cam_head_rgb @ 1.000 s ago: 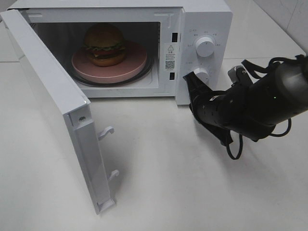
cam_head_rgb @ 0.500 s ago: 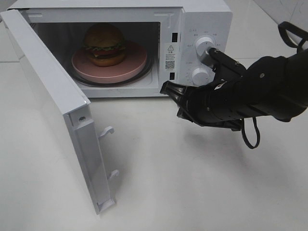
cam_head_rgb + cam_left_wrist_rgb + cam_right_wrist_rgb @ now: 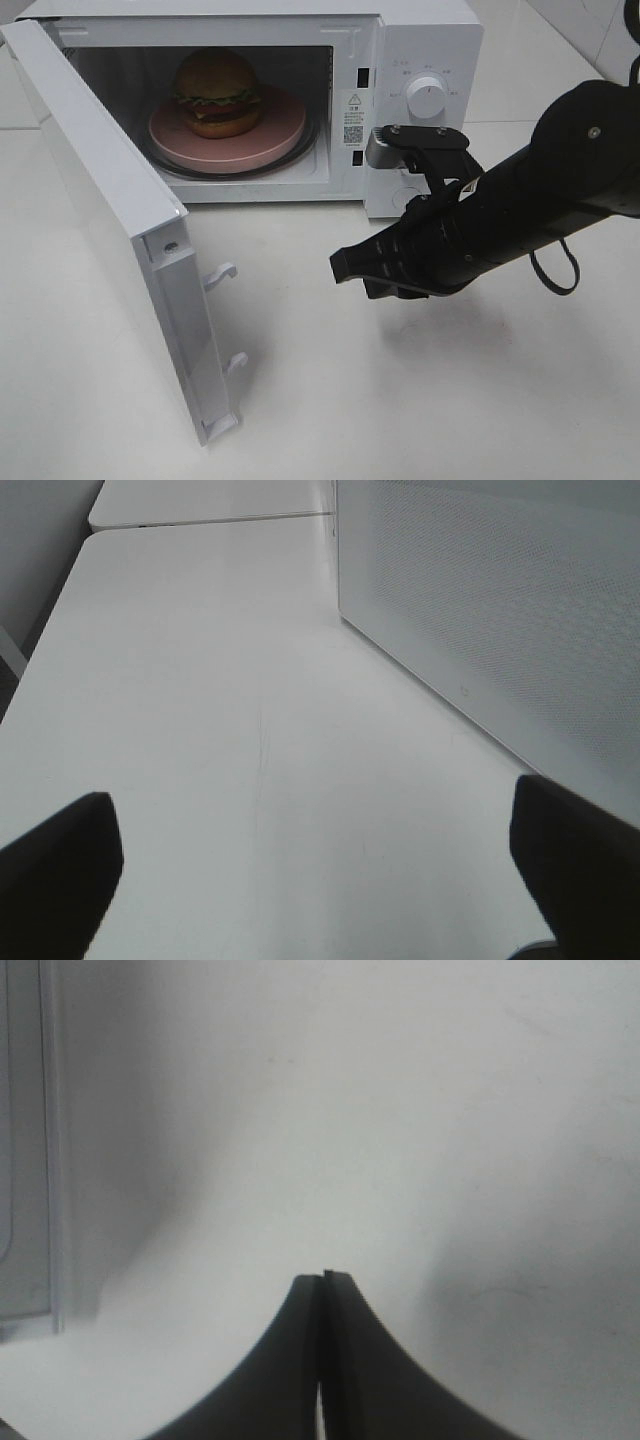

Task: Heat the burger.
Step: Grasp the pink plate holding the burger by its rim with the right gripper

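Observation:
The burger (image 3: pixel 217 92) sits on a round pink plate (image 3: pixel 285 128) inside the white microwave (image 3: pixel 430 40), whose door (image 3: pixel 110 210) is swung wide open to the left. My right gripper (image 3: pixel 346 266) is shut and empty, hovering above the table in front of the microwave and pointing left toward the door. In the right wrist view its pressed-together fingertips (image 3: pixel 323 1278) face bare table. My left gripper (image 3: pixel 312 810) is open with nothing between its dark fingers (image 3: pixel 60 865), and it does not appear in the exterior high view.
The upper knob (image 3: pixel 428 97) on the control panel shows, while the lower one is behind my right arm. A white perforated panel (image 3: pixel 500 610) stands beside the left gripper. A white panel edge (image 3: pixel 30 1160) lies at one side of the right wrist view.
My right arm has moved from the control knobs out toward the front of the table, turning as it went. The gripper stayed shut. Burger and door have not moved.

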